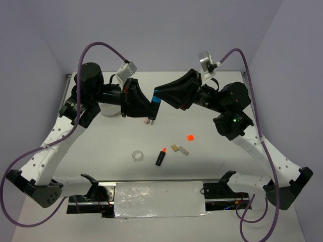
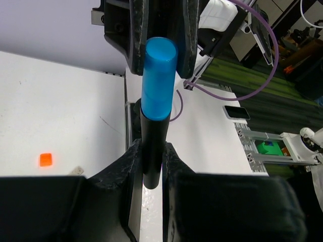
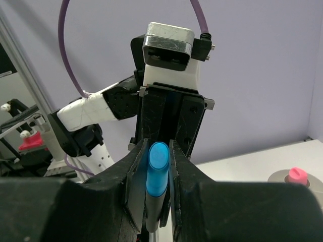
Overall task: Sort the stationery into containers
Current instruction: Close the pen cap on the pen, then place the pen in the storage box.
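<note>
Blue-capped short black marker (image 2: 153,113) hangs mid-air above the white table (image 1: 212,166), pinched at both ends — left gripper (image 2: 151,151) on the barrel, right gripper (image 2: 161,43) seemingly on the cap; pulling apart could uncap it.

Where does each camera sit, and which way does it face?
Top external: above and behind the arm bases, looking down on the table; the left arm and right arm show.
Left wrist: on the left arm, looking along the left gripper toward the right gripper; its own fingers show.
Right wrist: on the right arm, looking across at the left wrist camera; its own fingers show.
Shared: both wrist views show the blue-capped marker, clamped by both grippers.
</note>
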`<state>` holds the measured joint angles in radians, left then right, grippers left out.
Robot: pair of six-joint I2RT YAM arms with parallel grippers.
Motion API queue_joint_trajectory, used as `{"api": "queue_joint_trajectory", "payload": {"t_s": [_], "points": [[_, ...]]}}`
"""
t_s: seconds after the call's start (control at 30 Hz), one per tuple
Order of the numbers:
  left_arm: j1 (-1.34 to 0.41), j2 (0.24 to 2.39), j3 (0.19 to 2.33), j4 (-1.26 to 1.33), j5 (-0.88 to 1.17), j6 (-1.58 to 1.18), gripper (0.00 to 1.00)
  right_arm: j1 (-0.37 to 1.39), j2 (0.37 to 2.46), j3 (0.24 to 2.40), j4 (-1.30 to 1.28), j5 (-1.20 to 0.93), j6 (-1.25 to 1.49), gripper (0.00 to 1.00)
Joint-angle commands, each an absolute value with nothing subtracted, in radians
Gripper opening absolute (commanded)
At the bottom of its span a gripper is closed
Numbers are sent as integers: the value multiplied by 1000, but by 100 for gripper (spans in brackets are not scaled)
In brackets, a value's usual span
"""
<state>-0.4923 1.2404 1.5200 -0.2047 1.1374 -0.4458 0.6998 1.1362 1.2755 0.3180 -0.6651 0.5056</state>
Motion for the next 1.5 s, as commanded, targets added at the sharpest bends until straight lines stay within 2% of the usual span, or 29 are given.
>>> {"api": "queue_joint_trajectory", "payload": {"t_s": [0.0, 0.23, 0.4, 0.43, 0.5, 0.57, 0.6, 0.63, 0.67, 0.73, 0.77, 1.07, 1.33, 1.47], "points": [[-428, 1232, 1697, 255, 850, -465, 0, 830, 1196, 1135, -193, -1137, 511, 0], [-425, 1223, 1663, 247, 856, -453, 0, 828, 1170, 1133, -160, -1102, 521, 0], [-423, 1164, 1474, 308, 919, -501, 0, 822, 1177, 1279, -178, -914, 511, 2], [-425, 1152, 1448, 316, 925, -518, 0, 818, 1181, 1326, -189, -888, 509, 6], [-425, 1120, 1379, 316, 942, -522, 0, 816, 1181, 1360, -178, -818, 512, 8], [-426, 1094, 1326, 302, 956, -525, 0, 810, 1187, 1420, -184, -766, 503, 21], [-426, 1086, 1309, 304, 963, -529, 0, 805, 1189, 1437, -186, -743, 497, 26], [-428, 1071, 1277, 298, 977, -532, 0, 805, 1195, 1472, -189, -732, 488, 26], [-426, 1063, 1261, 293, 982, -531, 0, 802, 1198, 1483, -187, -727, 471, 32], [-429, 1051, 1233, 276, 997, -519, 0, 786, 1207, 1515, -190, -733, 463, 52], [-430, 1040, 1214, 247, 1002, -512, 0, 781, 1218, 1528, -198, -738, 451, 55], [-433, 1008, 1203, 51, 1066, -399, 0, 750, 1236, 1571, -232, -850, 388, 60], [-463, 1051, 1252, -83, 1170, -331, 0, 738, 1273, 1614, -259, -838, 301, 61], [-477, 1060, 1262, -104, 1181, -318, 0, 723, 1319, 1669, -276, -865, 276, 48]]}}
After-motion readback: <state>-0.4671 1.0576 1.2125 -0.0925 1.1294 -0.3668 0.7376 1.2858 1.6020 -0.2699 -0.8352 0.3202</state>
